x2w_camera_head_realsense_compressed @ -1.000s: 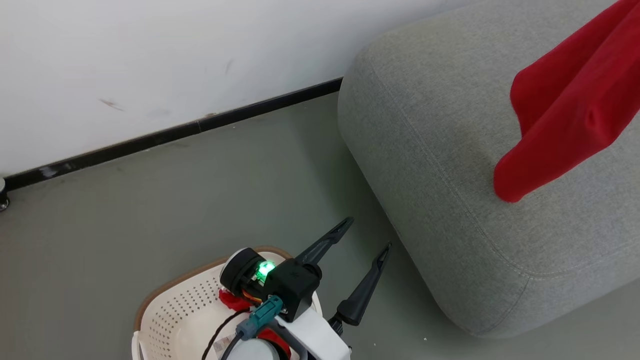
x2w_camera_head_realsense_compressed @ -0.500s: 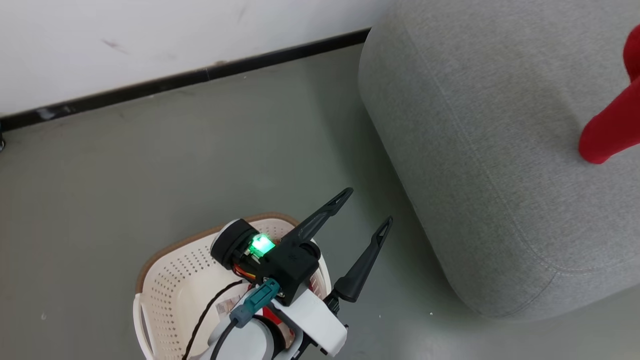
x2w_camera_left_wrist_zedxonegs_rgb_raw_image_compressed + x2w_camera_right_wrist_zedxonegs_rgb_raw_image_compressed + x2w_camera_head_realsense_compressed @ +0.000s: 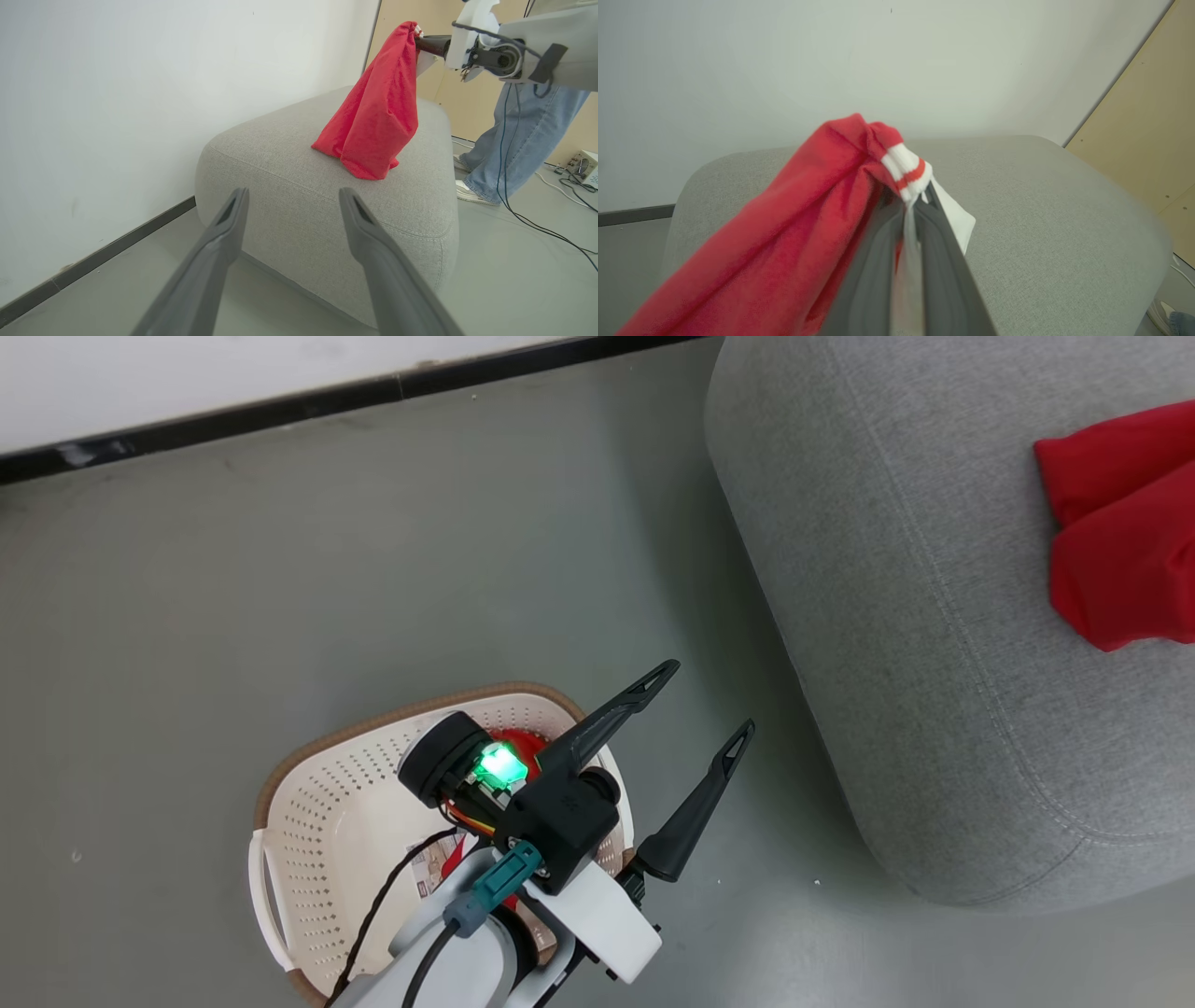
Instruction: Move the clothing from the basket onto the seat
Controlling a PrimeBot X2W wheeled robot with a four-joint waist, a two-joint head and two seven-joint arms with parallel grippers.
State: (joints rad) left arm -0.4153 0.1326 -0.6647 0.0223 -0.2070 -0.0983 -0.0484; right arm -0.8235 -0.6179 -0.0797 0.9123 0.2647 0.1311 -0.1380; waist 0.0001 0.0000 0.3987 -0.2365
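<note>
Clothing in right jaws, touching seat — perhaps

Head view: open floor upper left, seat walls off the right; left wrist view: person's legs seemingly just beyond it
</note>
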